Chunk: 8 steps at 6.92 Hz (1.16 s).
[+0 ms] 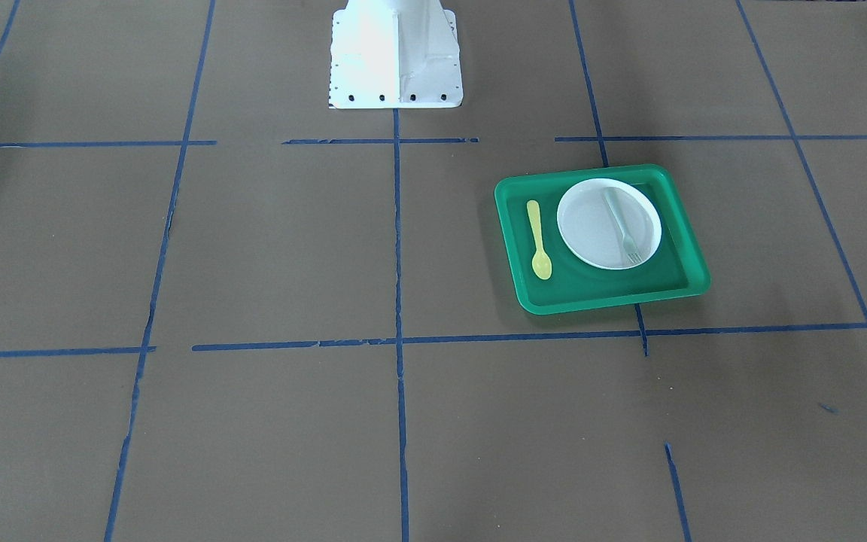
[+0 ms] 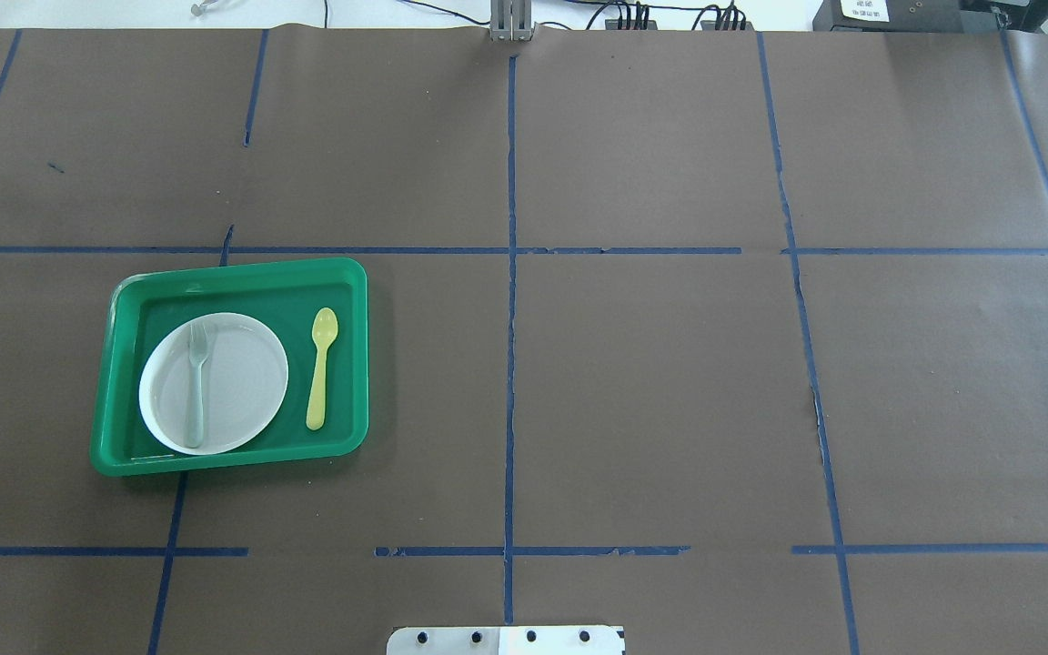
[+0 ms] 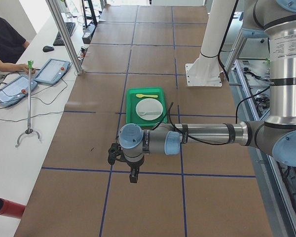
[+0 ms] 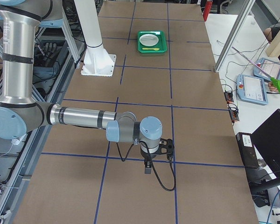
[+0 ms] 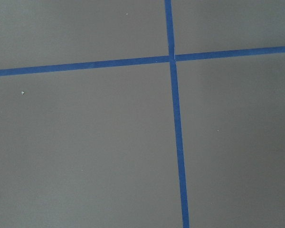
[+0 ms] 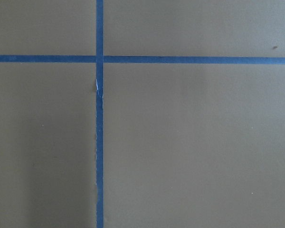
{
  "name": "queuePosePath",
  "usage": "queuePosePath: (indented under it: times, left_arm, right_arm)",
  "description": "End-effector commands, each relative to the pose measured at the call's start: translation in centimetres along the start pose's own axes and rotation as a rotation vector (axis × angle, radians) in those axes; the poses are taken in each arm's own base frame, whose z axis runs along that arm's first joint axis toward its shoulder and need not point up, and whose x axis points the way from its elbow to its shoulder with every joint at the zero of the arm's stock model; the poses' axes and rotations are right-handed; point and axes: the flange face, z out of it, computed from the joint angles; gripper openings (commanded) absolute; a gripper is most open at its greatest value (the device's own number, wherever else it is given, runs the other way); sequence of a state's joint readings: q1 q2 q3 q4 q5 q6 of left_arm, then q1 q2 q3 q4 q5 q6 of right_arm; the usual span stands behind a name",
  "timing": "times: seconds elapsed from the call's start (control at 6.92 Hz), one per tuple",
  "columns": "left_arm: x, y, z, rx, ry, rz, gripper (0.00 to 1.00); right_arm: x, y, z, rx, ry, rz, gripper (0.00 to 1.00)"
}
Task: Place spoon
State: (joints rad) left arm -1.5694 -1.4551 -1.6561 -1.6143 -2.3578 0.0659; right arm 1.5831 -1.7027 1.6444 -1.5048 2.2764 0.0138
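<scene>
Spoon point(image 2: 321, 367) is lying flat in the green tray point(image 2: 242, 273) on the left half of the table point(image 2: 670, 409). It sits just right of the plate point(image 2: 246, 377) without touching it, bowl end pointing far. The fork point(image 2: 196, 382) lies on the plate. Both arms are way off. The left gripper point(image 3: 133, 176) and right gripper point(image 4: 148, 169) hang over bare paper at opposite table ends. Can't tell if either one's fingers are apart or together.

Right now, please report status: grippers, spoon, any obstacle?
Left gripper, right gripper: far from tray, state unclear. Spoon flat in tray, beside plate, apart. Fork on plate.
</scene>
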Motion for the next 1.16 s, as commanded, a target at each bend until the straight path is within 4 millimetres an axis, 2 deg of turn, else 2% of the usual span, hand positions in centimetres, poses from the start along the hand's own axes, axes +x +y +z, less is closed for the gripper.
queuePosePath:
  times: [0.0, 1.01]
  left_arm:
    - [-0.09, 0.00, -0.02, 0.000, -0.003, -0.002, 1.00]
    - [-0.94, 0.15, -0.90, 0.009, -0.004, -0.035, 1.00]
  right_arm:
    - [0.00, 0.00, 0.00, 0.000, 0.000, 0.000, 1.00]
    - [0.00, 0.00, 0.00, 0.000, 0.000, 0.000, 1.00]
